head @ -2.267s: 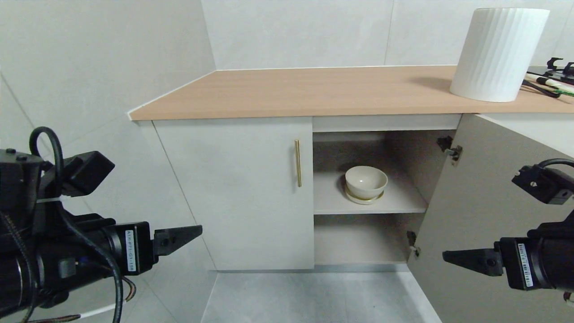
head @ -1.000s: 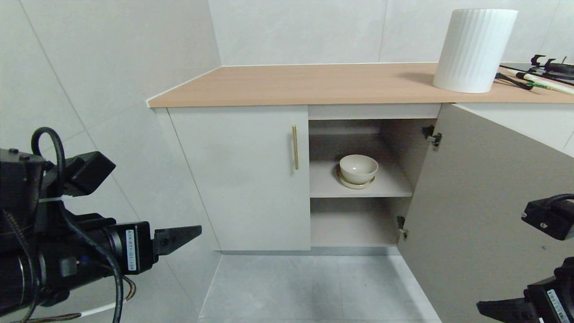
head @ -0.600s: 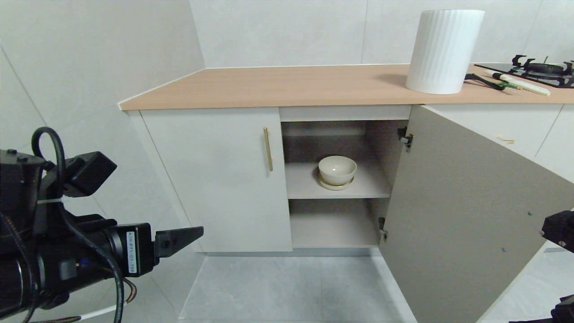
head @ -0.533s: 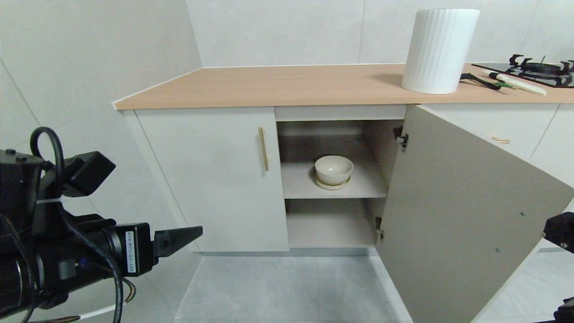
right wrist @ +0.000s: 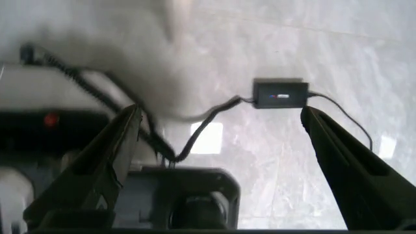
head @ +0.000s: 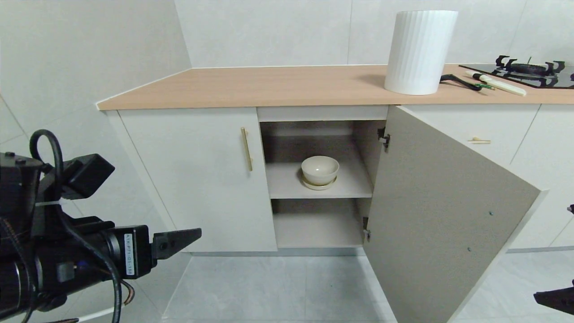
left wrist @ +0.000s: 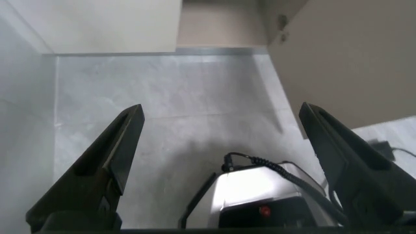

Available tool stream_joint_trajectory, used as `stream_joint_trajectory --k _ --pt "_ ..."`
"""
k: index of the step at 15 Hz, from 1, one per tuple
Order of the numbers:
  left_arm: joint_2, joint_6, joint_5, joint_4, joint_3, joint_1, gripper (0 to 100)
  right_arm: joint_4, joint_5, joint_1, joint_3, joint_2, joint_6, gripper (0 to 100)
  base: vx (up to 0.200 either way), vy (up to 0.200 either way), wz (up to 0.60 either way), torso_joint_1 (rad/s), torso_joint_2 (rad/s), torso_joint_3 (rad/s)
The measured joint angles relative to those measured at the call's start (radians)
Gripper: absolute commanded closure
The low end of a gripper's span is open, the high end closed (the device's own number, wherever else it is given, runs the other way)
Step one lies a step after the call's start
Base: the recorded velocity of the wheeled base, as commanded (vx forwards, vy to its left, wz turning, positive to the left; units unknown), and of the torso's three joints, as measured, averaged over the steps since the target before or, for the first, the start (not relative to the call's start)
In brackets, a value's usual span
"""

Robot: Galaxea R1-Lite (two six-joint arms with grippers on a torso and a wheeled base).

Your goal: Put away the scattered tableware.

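The cabinet [head: 193, 179] has its door [head: 439, 215] wide open, the bowl [head: 319, 169] sits on its upper shelf [head: 287, 185], and the left gripper [left wrist: 221, 114] and right gripper [right wrist: 221, 114] hang spread and empty in front of it, so shutting the door seems next.

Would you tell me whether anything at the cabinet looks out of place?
Only the right cabinet door stands wide open. The bowl sits upright on its plate on the upper shelf; nothing looks spilled or damaged.

The bowl [head: 319, 169] sits on a saucer [head: 318, 186] on the upper shelf [head: 283, 181] (open door [head: 439, 211] to its right).
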Motion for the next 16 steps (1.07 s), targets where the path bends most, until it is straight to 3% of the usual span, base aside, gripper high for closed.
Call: stream_joint_trajectory --k 6,10,16 --pt "0.0 0.0 0.0 -0.001 0.0 0.0 0 -0.25 -0.034 -0.211 0.002 0.073 -0.019 0 0.0 0.0 0.0 0.0 0.0 0.0" --pt "-0.001 0.0 0.0 0.0 0.0 0.0 0 -0.4 -0.033 -0.261 0.004 0.144 0.03 0 0.0 0.0 0.0 0.0 0.0 0.0" --pt "-0.002 0.0 0.0 0.0 0.0 0.0 0 -0.497 -0.031 -0.27 0.005 0.244 0.106 0 0.0 0.0 0.0 0.0 0.0 0.0"
